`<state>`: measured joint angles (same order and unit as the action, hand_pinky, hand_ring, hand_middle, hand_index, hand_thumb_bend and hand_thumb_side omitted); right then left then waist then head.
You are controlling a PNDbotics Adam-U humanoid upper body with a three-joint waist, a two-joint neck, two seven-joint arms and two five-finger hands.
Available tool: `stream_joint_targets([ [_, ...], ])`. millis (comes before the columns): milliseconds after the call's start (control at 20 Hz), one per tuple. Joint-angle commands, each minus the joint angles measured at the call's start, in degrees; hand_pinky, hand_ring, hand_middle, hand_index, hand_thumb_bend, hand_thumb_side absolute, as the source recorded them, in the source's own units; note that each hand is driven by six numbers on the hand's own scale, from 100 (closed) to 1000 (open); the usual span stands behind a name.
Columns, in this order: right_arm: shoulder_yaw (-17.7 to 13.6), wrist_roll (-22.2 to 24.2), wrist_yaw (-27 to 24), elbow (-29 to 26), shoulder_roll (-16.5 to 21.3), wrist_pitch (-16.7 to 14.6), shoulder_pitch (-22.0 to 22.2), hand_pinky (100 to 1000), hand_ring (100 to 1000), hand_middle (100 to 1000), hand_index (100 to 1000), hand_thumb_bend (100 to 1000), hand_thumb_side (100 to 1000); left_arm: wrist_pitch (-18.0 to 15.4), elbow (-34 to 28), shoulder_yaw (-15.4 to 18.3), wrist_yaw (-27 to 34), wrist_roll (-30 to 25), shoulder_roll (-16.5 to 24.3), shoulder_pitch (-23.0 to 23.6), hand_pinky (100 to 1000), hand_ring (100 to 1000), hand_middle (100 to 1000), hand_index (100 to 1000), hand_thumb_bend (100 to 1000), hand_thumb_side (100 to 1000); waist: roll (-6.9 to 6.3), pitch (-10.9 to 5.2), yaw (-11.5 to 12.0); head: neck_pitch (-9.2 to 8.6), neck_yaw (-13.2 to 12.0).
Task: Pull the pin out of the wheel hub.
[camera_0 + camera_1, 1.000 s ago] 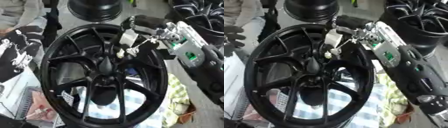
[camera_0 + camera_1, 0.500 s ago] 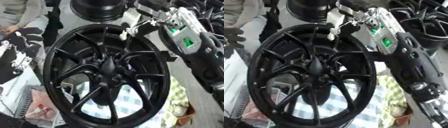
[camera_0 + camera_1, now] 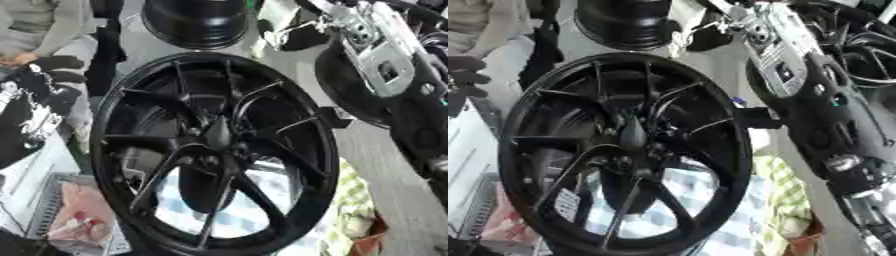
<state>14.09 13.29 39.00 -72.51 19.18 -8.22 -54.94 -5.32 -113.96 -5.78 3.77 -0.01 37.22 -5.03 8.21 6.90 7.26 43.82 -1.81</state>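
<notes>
While the black wheel hub [image 3: 214,150] fills the middle of the left eye view, standing a little askew with its spokes running out from a dark pointed centre, the robot's right arm [image 3: 385,75] comes down from the upper right corner, silver and black, passing beside the rim's upper right edge. Its right hand [image 3: 289,22] shows only as a blurred pale and dark shape near the top edge, above the rim and apart from it; whether the fingers are curled or straight cannot be told, and no pin can be made out there or on the hub. Beyond the hub's top stands a second black wheel [image 3: 197,20]. A blue-and-white checked cloth [image 3: 254,200] shows through the lower spokes, with a yellowish checked cloth [image 3: 354,200] just right of the rim. At the far left sits the left hand, dark with silver parts [image 3: 31,115]. Across in the right eye view, the same arm spans the right side, its forearm running close along the rim, and another black spoked wheel [image 3: 868,55] lies behind it at the right edge. The left hand shows in both views.
</notes>
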Motion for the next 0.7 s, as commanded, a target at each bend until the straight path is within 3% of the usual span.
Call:
stream_joint_targets([
  [50,-2.0,-2.0,-1.8,-2.4,4.3,1.1,0.5,339,375,478,683,100,100,0.0,-0.6,0.8,0.1,0.4,1.4,-0.1,721,776,786,865,353,685,-0.68,-0.91,-0.4,0.29,-0.3],
  [700,-9.9,-13.7,-7.6,-3.9,13.0,5.3,10.8,320,354,460,666,100,100,0.2,-0.6,1.5,-0.1,1.3,1.2,0.7,721,776,786,865,352,685,-1.01,-0.82,-2.5,0.29,-1.1],
])
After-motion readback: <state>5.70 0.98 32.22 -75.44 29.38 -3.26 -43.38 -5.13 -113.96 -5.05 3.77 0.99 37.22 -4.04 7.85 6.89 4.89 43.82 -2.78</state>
